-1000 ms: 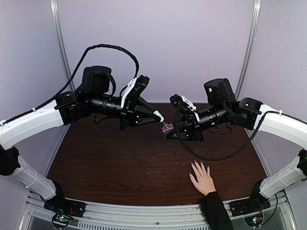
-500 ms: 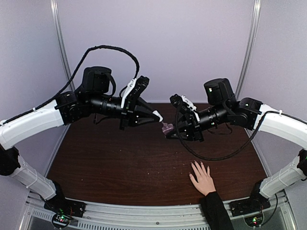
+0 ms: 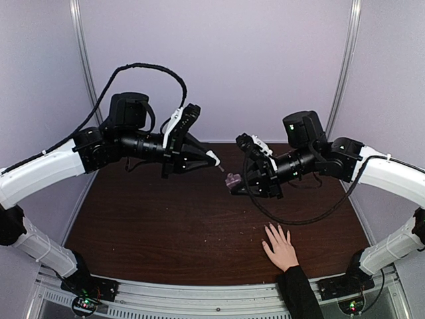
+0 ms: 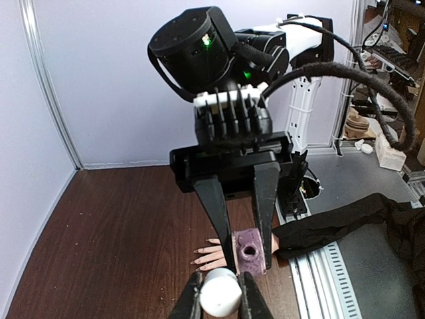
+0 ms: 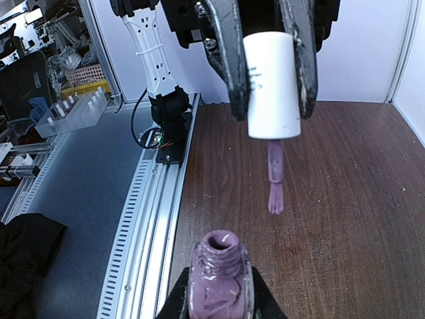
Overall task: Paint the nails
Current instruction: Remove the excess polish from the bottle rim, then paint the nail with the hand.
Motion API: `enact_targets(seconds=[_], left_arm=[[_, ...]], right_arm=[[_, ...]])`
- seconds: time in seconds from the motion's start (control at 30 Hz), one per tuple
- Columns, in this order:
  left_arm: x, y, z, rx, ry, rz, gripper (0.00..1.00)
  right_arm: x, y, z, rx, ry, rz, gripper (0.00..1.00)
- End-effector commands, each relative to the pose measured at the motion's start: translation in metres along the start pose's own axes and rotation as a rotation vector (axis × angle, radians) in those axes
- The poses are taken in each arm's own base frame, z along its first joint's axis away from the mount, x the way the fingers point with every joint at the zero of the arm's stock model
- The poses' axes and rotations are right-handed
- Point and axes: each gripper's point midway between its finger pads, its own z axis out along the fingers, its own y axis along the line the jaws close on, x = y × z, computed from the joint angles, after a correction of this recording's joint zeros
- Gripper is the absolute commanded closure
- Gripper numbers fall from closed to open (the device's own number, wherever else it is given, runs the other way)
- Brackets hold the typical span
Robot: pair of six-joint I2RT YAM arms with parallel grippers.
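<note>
The left gripper (image 3: 212,159), clamped on the white brush cap (image 5: 271,86), has drawn back from the purple polish bottle (image 5: 220,279) pinched in the right gripper (image 3: 235,185), so the brush (image 5: 275,186) now hangs clear of the open neck. The nails (image 3: 269,228), on the hand (image 3: 281,249) lying flat near the front edge of the table (image 3: 166,226), are well apart from it and look unpainted; carrying the brush down to them seems next

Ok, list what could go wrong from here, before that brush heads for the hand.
1. The purple brush hangs bare below the cap in the left end effector; polish may drip on the table during travel.
2. The open bottle, gripped in the air by the right end effector, could spill if tilted.
3. The nails on the hand are narrow; a small miss would likely paint skin.
</note>
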Motion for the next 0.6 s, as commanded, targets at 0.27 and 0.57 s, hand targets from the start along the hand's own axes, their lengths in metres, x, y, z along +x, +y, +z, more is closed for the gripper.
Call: enact_targets(seconds=[0.27, 0.57], left_arm=[[-0.001, 0.018, -0.005, -0.086, -0.041, -0.041, 1.0], [0.041, 0.041, 0.023, -0.122, -0.035, -0.141, 1.0]], right_arm=[[-0.009, -0.036, -0.038, 0.173, -0.12, 0.112, 1.0], [0.024, -0.076, -0.087, 0.421, -0.182, 0.295, 1.0]])
